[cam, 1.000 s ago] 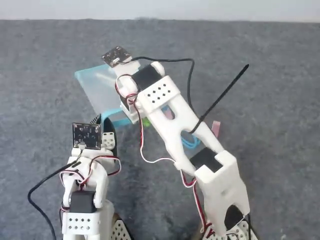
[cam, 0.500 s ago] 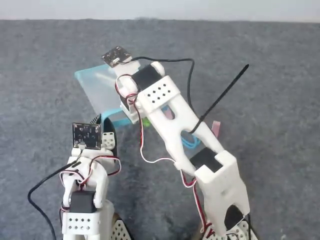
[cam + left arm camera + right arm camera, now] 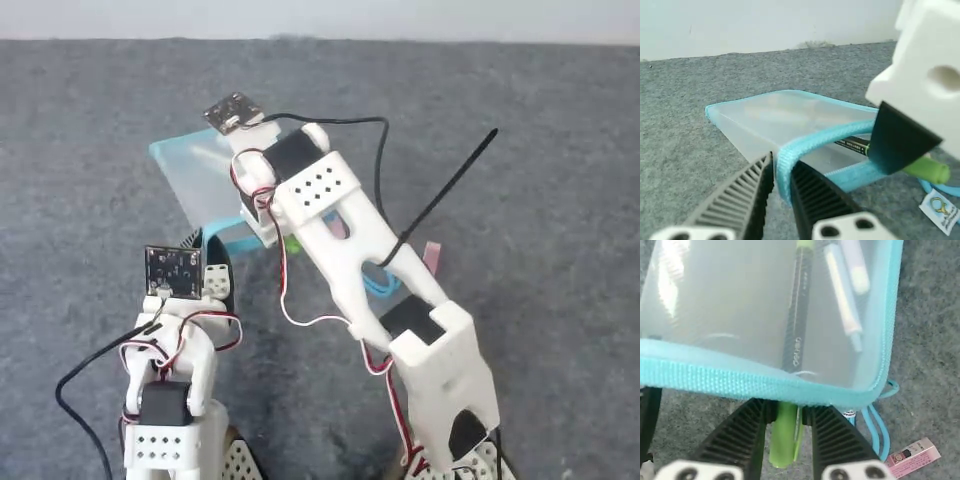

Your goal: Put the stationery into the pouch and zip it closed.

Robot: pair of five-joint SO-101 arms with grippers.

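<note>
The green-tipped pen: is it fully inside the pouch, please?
No, the pen sticks out of the pouch at its green end, held in the right pincer.

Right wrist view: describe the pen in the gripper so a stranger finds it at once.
Find the clear pouch with light blue trim on the grey carpet. At its open edge the right gripper holds a dark pen, partly inside. Unlike the white pen beside it, it has a bright green end.

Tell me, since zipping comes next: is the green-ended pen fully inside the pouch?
Partly out: the pen lies inside the pouch, but its green end sticks out past the blue edge.
</note>
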